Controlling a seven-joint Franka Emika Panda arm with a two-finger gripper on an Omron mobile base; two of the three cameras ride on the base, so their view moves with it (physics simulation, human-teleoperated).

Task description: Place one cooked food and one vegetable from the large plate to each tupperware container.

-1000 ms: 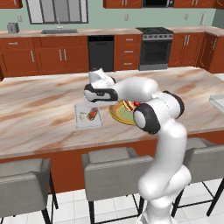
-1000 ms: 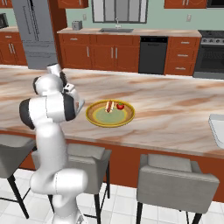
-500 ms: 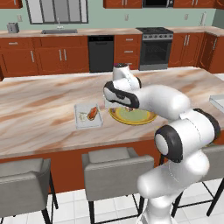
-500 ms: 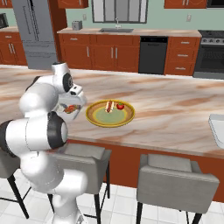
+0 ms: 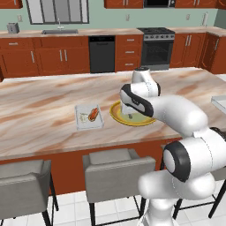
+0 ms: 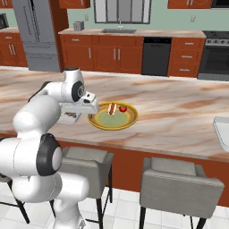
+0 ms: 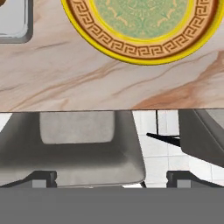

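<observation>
Marble island counter (image 5: pixel 44 110) carries the wide round yellow-rimmed plate with a pale green centre (image 6: pixel 100 122); we see a red vegetable and a cooked piece at its far side. The pale grey rectangular tupperware tray (image 5: pixel 80 124) lies just beside it, holding food; another tray (image 6: pixel 222 132) sits well apart. Our gripper (image 6: pixel 89 108) hovers in front of the plate, released and empty.

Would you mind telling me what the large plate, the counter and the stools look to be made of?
The large plate looks like glazed ceramic: glossy yellow rim, printed brown key-pattern ring. The counter appears to be polished marble or a laminate imitation, pink-beige with rusty veins. The stools seem upholstered in matte grey fabric or vinyl; which one is unclear.
</observation>
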